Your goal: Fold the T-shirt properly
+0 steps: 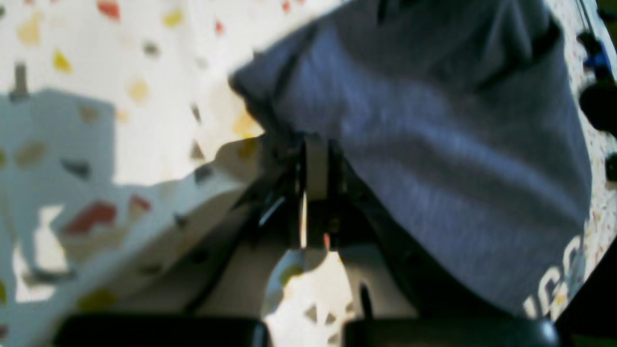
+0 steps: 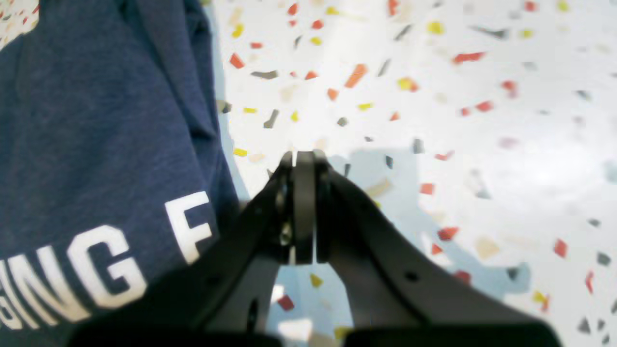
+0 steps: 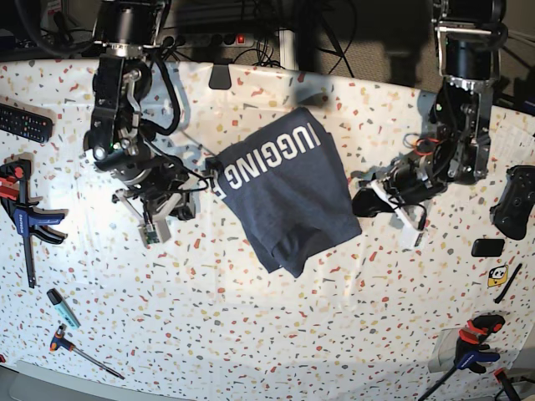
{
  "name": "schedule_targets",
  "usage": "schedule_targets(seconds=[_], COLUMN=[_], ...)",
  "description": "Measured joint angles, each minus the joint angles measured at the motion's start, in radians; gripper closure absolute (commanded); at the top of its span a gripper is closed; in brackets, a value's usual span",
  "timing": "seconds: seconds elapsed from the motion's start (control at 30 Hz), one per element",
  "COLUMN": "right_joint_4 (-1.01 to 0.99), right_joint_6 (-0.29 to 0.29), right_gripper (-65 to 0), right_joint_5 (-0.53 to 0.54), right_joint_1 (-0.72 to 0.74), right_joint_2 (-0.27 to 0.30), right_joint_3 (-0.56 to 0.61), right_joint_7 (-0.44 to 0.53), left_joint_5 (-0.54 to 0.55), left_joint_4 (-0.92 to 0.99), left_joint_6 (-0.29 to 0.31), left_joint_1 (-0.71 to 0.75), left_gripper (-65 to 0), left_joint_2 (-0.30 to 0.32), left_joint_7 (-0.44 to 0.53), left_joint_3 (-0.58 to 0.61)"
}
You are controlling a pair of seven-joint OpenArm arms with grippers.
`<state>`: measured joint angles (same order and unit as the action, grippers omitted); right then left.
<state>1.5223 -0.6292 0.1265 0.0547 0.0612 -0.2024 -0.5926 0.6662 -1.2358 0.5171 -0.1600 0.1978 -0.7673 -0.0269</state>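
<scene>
One garment, the T-shirt, lies folded to a compact slab at frame centre, lettered panel up; edges uneven, so tidying may remain. Right gripper clenched on nothing beside it. Left gripper at the cloth edge; grip cannot be told. Terrazzo-speckled tabletop; clamps, remote at margins.

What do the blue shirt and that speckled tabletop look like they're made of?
The T-shirt looks like soft knit cotton jersey: a matte, heathered navy weave that drapes in folds, with flat white printed letters. The table looks like terrazzo-patterned laminate or a printed sheet, white with red, yellow and grey chips; whether it is real stone cannot be told.
</scene>
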Motion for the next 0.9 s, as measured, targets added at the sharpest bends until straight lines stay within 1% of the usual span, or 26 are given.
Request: schedule_targets(seconds=[0.07, 0.23, 0.27, 0.3, 0.37, 0.5, 0.57, 0.63, 0.8, 0.9], right_joint_4=[-0.029, -0.032, -0.032, -0.032, -0.029, -0.008, 0.014, 0.045, 0.121, 0.165], right_joint_6=[0.0, 0.0, 0.0, 0.0, 0.0, -0.001, 0.0, 0.0, -0.002, -0.002], right_gripper=[0.0, 0.0, 0.0, 0.0, 0.0, 0.0, 0.0, 0.0, 0.0, 0.0], right_joint_5=[-0.004, -0.008, -0.008, -0.008, -0.008, -0.009, -0.009, 0.0, -0.001, -0.002], right_joint_1=[0.012, 0.006, 0.005, 0.001, -0.016, -0.066, -0.088, -0.111, -0.181, -0.211], right_joint_2=[0.0, 0.0, 0.0, 0.0, -0.002, -0.003, -0.003, -0.003, -0.003, -0.003], right_joint_3=[0.019, 0.08, 0.092, 0.103, 0.119, 0.125, 0.125, 0.125, 0.125, 0.123], right_joint_7=[-0.005, -0.048, -0.056, -0.063, -0.063, -0.062, -0.059, -0.052, -0.04, -0.04], left_joint_5=[-0.007, -0.008, -0.016, -0.046, -0.103, -0.154, -0.157, -0.164, -0.276, -0.284], left_joint_4=[-0.03, -0.055, -0.055, -0.055, -0.055, -0.055, -0.055, -0.055, -0.055, -0.055], left_joint_6=[-0.018, -0.02, -0.019, -0.02, -0.064, -0.092, -0.092, -0.092, -0.09, -0.089], left_joint_1=[0.022, 0.055, 0.062, 0.07, 0.084, 0.09, 0.088, 0.084, 0.058, 0.04], left_gripper=[0.0, 0.0, 0.0, 0.0, 0.0, 0.0, 0.0, 0.0, 0.0, 0.0], left_joint_2=[0.008, 0.015, 0.014, 0.011, 0.005, 0.005, 0.004, -0.003, -0.06, -0.064], left_joint_7=[0.001, 0.014, 0.036, 0.051, 0.092, 0.16, 0.186, 0.192, 0.191, 0.189], left_joint_3=[0.0, 0.0, 0.0, 0.0, 0.0, 0.0, 0.0, 0.0, 0.0, 0.0])
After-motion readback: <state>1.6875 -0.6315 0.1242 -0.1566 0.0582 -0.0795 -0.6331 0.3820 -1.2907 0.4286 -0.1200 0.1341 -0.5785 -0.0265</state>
